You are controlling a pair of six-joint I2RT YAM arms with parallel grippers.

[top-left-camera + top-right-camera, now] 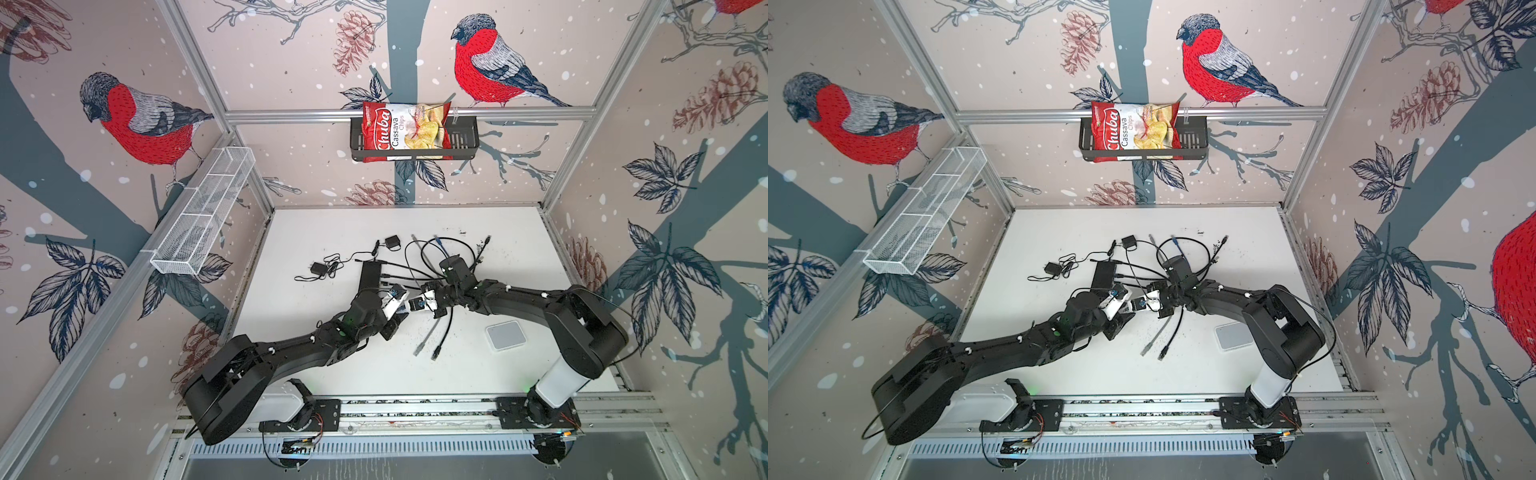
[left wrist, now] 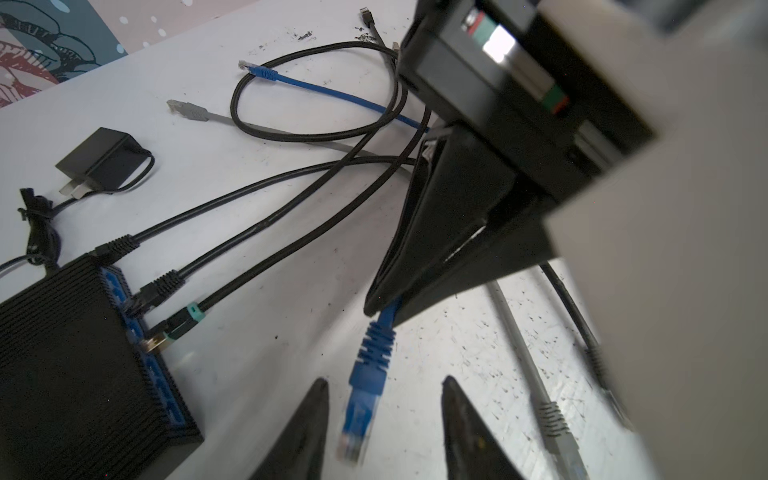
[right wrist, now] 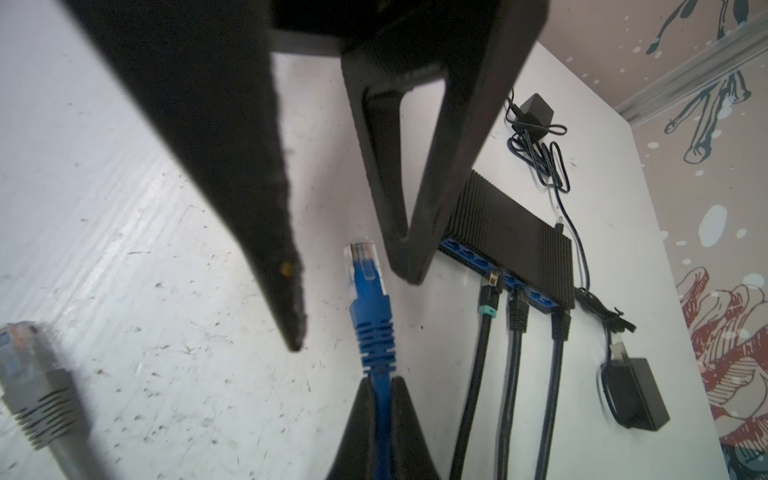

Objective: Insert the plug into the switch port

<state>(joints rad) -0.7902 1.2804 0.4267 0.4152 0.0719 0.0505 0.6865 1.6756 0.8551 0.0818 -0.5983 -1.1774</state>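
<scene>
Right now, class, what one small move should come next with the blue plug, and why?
Probably back the left gripper away. Its jaws stand open either side of the blue plug, while the right gripper is shut on the cable just behind it. The switch shows free ports, so the right arm could carry it in.

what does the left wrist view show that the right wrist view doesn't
Only the left wrist view: a second blue plug lying on the white table, and a looped black cable. Only the right wrist view: a second black power adapter behind the black ribbed network switch. Both: that switch with three black cables plugged in, a pronged black power adapter, the blue plug between the fingers of the open left tool, and the right tool shut on the blue cable.
</scene>
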